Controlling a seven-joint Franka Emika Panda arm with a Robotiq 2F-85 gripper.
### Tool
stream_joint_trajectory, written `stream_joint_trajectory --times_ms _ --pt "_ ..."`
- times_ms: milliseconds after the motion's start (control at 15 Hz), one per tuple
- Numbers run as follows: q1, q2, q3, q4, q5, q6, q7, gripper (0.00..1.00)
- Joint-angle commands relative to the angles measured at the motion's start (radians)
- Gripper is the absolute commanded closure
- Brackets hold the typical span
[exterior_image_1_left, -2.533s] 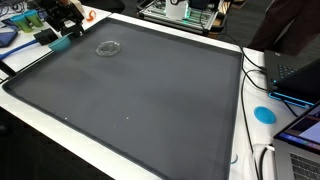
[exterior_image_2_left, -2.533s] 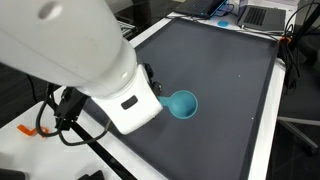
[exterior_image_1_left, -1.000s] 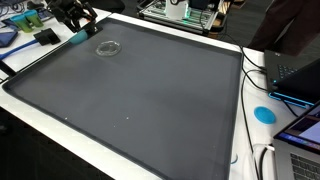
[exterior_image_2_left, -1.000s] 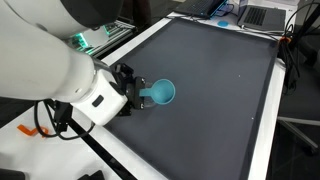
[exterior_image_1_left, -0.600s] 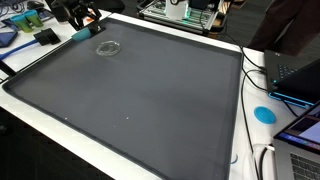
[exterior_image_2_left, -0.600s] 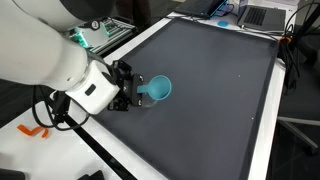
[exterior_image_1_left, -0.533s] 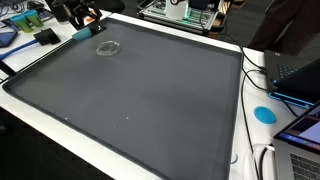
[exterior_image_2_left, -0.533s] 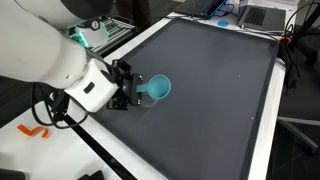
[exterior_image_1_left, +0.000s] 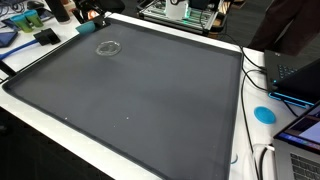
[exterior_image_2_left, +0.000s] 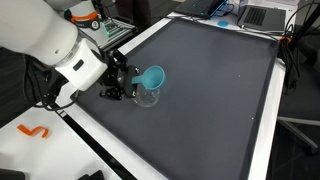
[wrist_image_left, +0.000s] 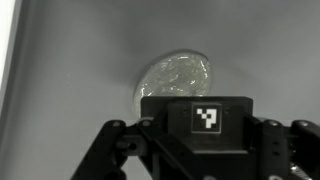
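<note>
One gripper, at the near edge of the dark mat, clamps a teal cup tipped sideways just above a clear glass standing there. Judged: pouring stage. Next move wants more tilt, mouth kept over the glass. Laptop beyond.

A wide dark grey mat covers a white table and stretches away ahead of the jaws — evenly lit. Far across from the jaws, laptops crowd the table's edge — grey floor lies beyond.
</note>
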Motion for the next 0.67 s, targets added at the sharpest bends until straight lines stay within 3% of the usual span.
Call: stream_joint_trajectory --times_ms 0,600 --pt "0.036 -0.099 -0.027 -0.115 0.035 0.067 -0.037 0.72" --pt "0.131 -0.240 -0.055 -0.244 -0.003 0.174 0.051 0.72"
